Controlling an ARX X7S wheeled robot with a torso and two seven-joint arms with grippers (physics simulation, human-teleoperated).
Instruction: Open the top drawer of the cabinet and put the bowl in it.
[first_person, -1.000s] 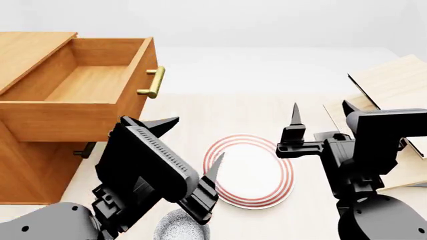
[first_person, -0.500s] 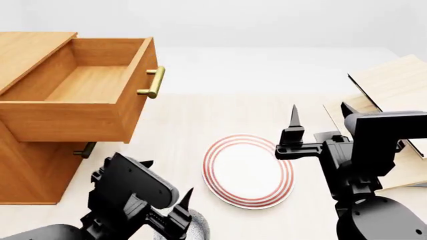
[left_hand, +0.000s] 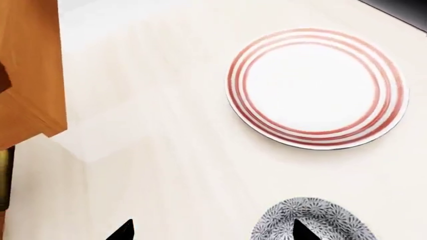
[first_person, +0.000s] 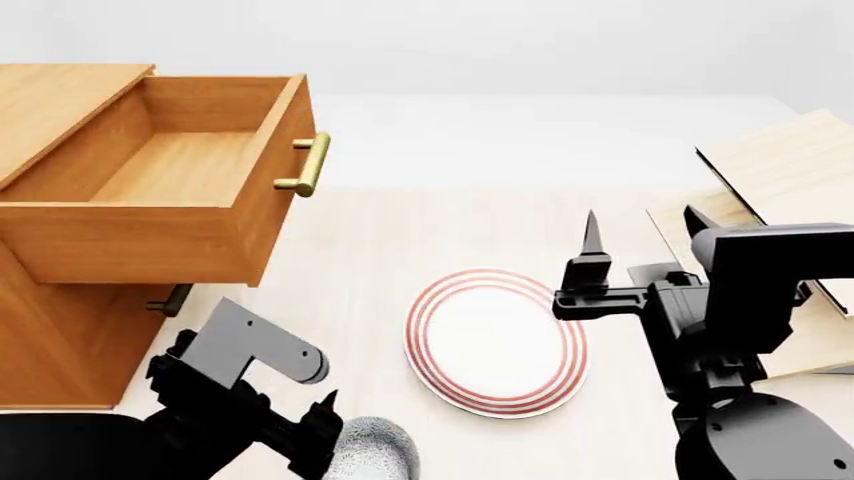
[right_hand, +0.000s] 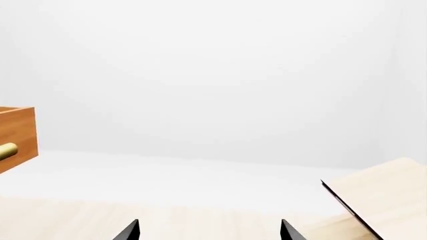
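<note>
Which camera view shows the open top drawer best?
The head view: the whole open top drawer, empty, handle visible. The right wrist view shows only a corner with handle; the left wrist view only an orange-brown cabinet edge.

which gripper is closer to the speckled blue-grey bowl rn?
Left. The left gripper is down at the small speckled blue-grey bowl, jaws open, one tip over its rim. The right gripper is held up beyond the red-ringed white plate, well off.

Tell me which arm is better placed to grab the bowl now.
Left. The left gripper hangs open right at the bowl, one fingertip over its rim. The right gripper is raised beyond the plate, well away from the bowl.
</note>
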